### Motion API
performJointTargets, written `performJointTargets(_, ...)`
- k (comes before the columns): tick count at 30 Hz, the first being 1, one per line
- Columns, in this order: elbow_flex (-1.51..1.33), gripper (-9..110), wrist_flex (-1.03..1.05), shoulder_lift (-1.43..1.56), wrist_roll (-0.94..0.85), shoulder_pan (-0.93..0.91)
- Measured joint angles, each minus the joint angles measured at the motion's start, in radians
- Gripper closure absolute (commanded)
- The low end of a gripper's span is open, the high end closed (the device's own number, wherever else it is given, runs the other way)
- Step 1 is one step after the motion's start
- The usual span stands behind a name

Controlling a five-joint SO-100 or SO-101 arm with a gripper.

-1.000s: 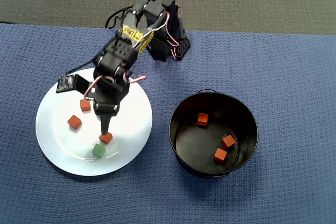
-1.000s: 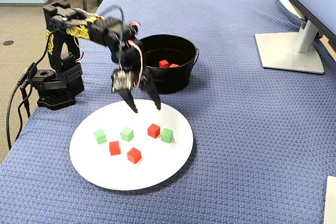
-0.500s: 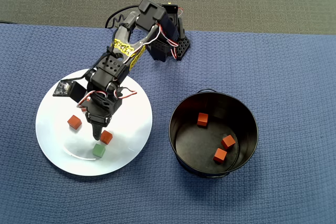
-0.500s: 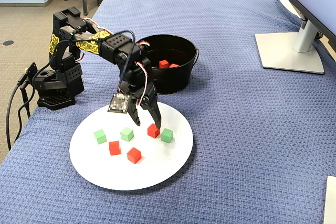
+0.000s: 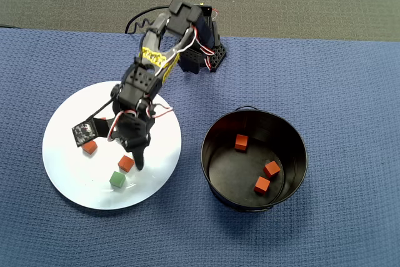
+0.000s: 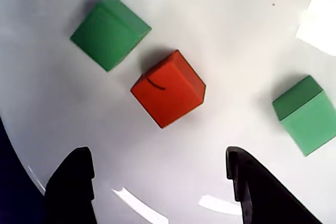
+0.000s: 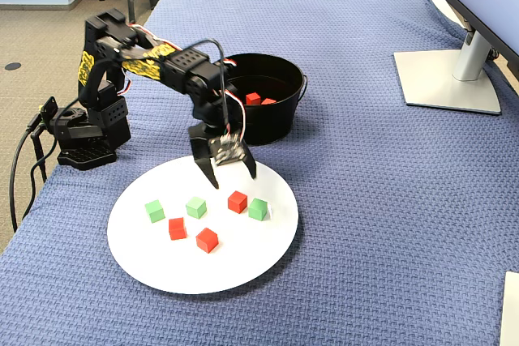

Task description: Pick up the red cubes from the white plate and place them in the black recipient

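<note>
Flanking the red cube [image 6: 168, 88], green cubes [image 6: 109, 32] crowd it.

Three red cubes [image 7: 237, 201] on white plate [image 7: 243, 269], three more inside black recipient [image 5: 294, 170]

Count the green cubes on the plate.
3, all on the plate: one at left, one in the middle, one at right beside a red cube.
</note>
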State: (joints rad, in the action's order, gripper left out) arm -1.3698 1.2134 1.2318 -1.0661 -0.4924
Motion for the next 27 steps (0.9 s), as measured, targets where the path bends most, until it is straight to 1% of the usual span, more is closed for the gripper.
performJointTargets(3, -0.008, 74, 0.029, 0.054, -0.259, -0.038)
performJointTargets(5, -0.008, 73, 0.072, 0.074, -0.396, -0.072)
performJointTargets(7, -0.008, 73, 0.086, 0.080, -0.494, -0.091)
performJointTargets(10, -0.008, 73, 0.109, 0.080, -0.592, -0.094)
performJointTargets(13, -0.006, 73, 0.100, 0.074, -0.640, -0.107)
performJointTargets(18, 0.046, 73, 0.097, 0.032, -0.670, -0.127)
performJointTargets(27, 0.146, 69, 0.097, -0.084, -0.661, -0.110)
